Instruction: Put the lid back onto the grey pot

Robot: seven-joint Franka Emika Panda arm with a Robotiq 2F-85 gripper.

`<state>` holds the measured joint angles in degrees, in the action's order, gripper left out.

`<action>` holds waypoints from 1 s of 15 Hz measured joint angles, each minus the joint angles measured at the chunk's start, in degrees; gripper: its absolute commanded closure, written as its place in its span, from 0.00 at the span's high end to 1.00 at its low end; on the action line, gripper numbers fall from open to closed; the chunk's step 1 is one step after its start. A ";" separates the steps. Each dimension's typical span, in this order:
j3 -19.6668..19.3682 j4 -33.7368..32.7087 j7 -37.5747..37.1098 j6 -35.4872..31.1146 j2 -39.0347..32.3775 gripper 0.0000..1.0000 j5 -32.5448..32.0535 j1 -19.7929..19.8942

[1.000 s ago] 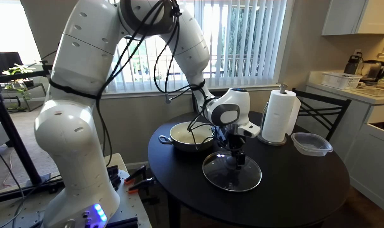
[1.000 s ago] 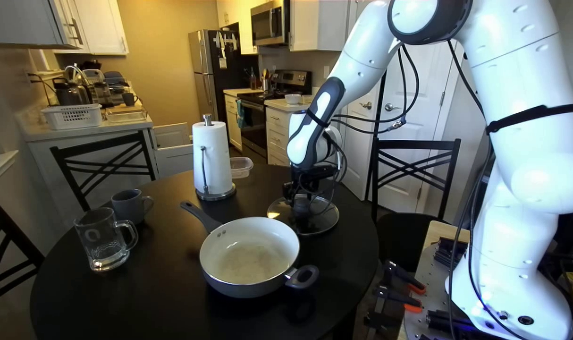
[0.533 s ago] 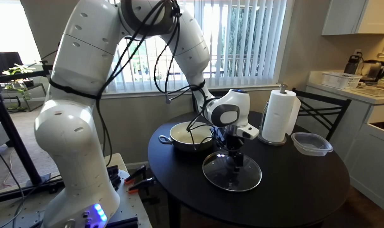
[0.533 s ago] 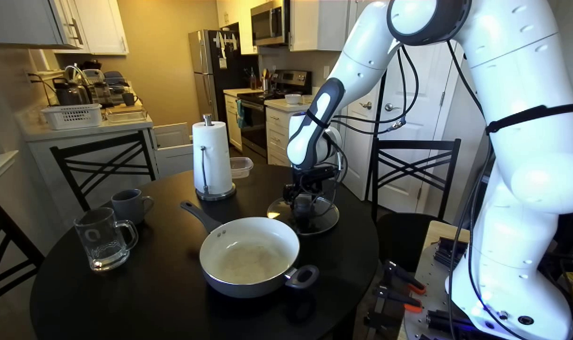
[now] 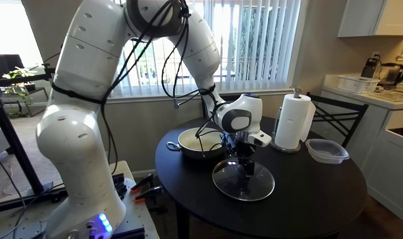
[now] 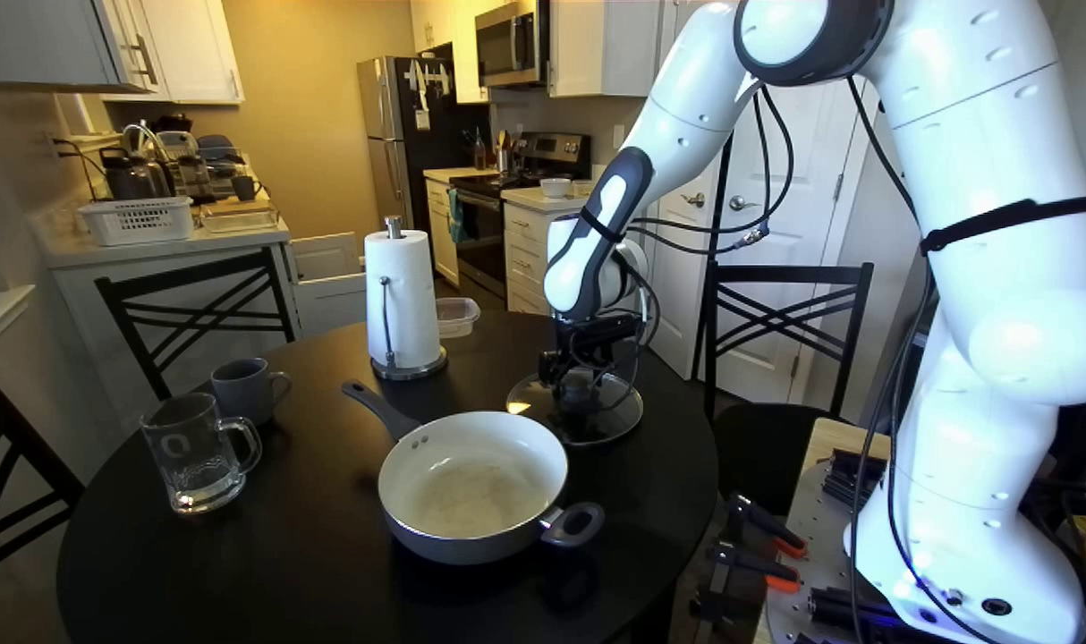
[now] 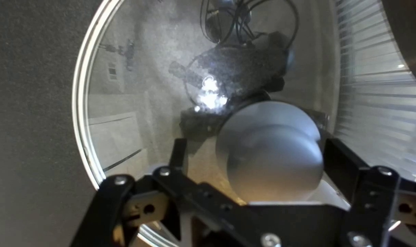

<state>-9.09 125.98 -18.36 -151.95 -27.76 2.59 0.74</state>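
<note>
Black tabletop [image 6: 239,572] up first, round and wide, and my white arm [image 5: 201,49] arches out over it, wrist pointing down. Grey pot [image 6: 471,492] next: upright on the tabletop, pale inside facing up, 2 handles, 1 long and 1 a short loop. Glass lid [image 5: 238,186] now, lying flat on the tabletop just beside the pot, metal rim all round. Paper towel roll [image 6: 403,309], standing on its holder, with the clear plastic container [image 5: 327,159] near it. Down to my gripper [image 7: 256,154]: right over the lid's middle, 2 fingers spread well apart, nothing clamped. Glass beer mug [image 6: 187,456] stands there too, grey mug [image 6: 241,394] just beside it. Smallest, the lid's knob [image 7: 276,164], sitting between my fingers: plain gap at the left in the wrist view, very near at the right, and whether it touches there I cannot tell.
</note>
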 measured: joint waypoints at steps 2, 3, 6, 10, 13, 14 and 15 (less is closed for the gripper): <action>0.02 -0.02 0.00 0.01 0.06 1.00 0.00 -0.03; 0.06 -0.02 0.00 0.06 0.10 1.00 0.00 -0.04; 0.10 -0.02 0.00 0.73 0.51 0.71 0.00 -0.12; 0.15 -0.02 0.00 1.53 1.24 0.49 0.00 -0.12; 0.43 -0.02 0.00 1.55 1.73 0.34 0.00 -0.12; 0.50 -0.02 0.01 1.58 1.97 0.34 0.00 -0.11; 0.57 -0.02 0.01 1.60 2.06 0.33 0.00 -0.11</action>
<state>-8.52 125.96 -18.35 -150.34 -25.70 2.59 0.63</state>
